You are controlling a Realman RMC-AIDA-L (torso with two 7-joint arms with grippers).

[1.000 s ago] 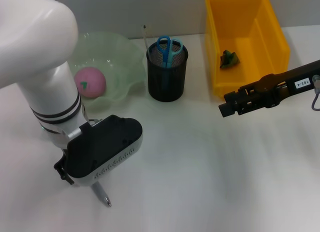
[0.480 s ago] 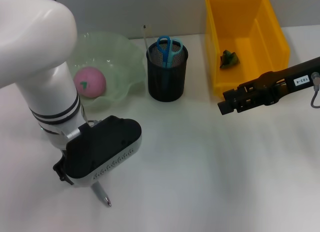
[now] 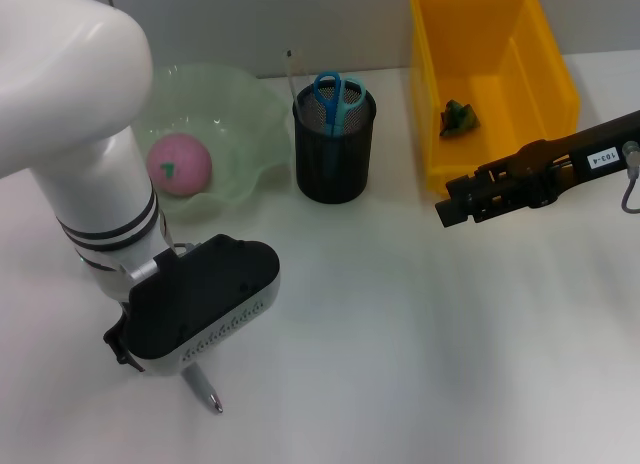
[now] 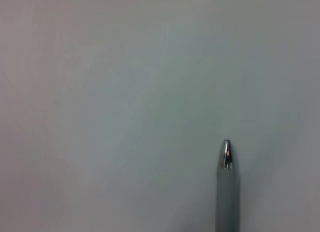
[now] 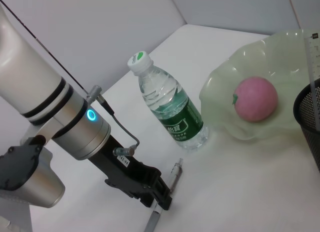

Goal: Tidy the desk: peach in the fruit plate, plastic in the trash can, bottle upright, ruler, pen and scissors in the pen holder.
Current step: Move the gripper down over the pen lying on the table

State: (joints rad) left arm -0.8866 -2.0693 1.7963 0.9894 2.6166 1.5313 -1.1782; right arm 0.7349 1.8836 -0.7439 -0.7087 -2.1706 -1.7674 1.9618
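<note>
The pen holder [image 3: 334,149] stands on the desk [image 3: 400,324], with the scissors [image 3: 338,96] and ruler [image 3: 291,69] already in it. Just left of it sits the fruit plate [image 3: 240,124] with the peach [image 3: 180,164] inside; to its right is the yellow trash can [image 3: 490,84], holding the crumpled plastic [image 3: 458,117]. The left gripper [image 5: 157,202] is low over the desk, well forward and left of the holder, its fingers closed on the pen [image 3: 203,384] — the tip juts out below the wrist. The bottle [image 5: 170,109] stands upright beside the plate, on the side away from the holder. The right gripper [image 3: 450,210] hovers right of the holder, before the trash can; whether its fingers are parted cannot be told.
</note>
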